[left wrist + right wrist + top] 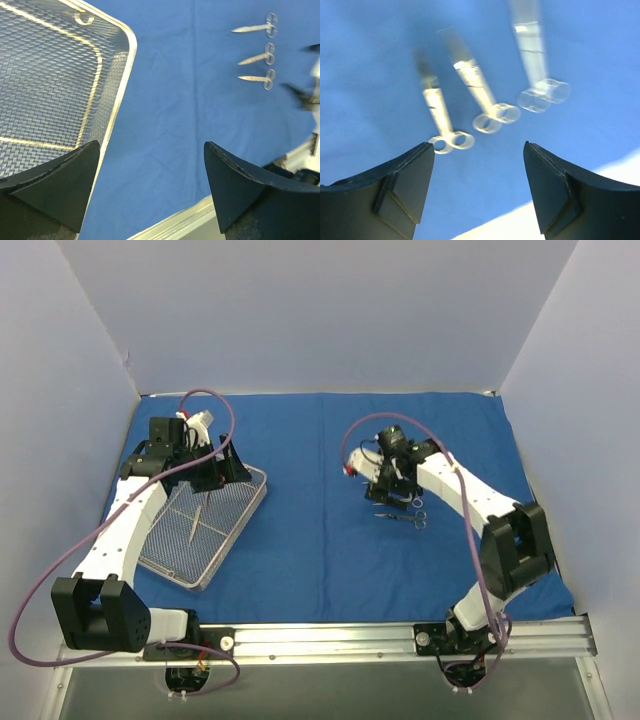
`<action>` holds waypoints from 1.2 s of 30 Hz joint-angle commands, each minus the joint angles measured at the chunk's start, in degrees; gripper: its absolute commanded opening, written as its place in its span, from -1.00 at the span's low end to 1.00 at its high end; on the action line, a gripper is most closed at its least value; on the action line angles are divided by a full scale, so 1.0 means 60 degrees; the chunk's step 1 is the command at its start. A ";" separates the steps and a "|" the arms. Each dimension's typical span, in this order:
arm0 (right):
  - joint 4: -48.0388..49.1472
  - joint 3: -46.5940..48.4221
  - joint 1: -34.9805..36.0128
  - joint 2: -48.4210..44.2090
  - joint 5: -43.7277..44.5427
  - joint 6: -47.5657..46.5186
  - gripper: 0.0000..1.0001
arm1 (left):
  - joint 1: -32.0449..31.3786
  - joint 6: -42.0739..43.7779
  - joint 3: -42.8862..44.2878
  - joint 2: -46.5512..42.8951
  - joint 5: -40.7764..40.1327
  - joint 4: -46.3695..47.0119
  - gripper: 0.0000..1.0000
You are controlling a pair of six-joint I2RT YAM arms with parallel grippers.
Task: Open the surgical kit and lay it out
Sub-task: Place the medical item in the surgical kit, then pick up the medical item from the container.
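Top external: cloth is lying spread flat, and the layout is looking partly done.
Three scissors are lying in a row on the cloth at 3 o'clock from its middle, under the right gripper, whose jaws are gaping wide and gripping nothing. The tray is sitting at 9 o'clock, with one thin instrument lying inside and probably waiting to be moved. The left gripper is hovering at the tray's 12 o'clock rim, likewise wide and empty.
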 commanded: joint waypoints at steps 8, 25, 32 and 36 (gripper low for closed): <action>0.0242 0.3561 0.2111 -0.1303 0.0485 0.6951 0.99 | 0.0213 -0.0163 0.0498 0.0308 -0.2774 -0.1125 0.88; 0.0977 0.4002 0.0984 -0.0453 -0.2489 1.1469 0.09 | 0.0375 0.2327 0.4174 0.5348 -0.6010 -0.3221 -0.03; 0.0510 0.3958 0.0837 -0.0497 -0.2359 1.1396 0.09 | 0.0477 0.2460 0.4248 0.6608 -0.5805 -0.2635 -0.02; 0.0304 0.3929 0.0808 -0.0658 -0.2006 1.1367 0.09 | 0.0696 0.2474 0.4409 0.7092 -0.5718 -0.2503 -0.02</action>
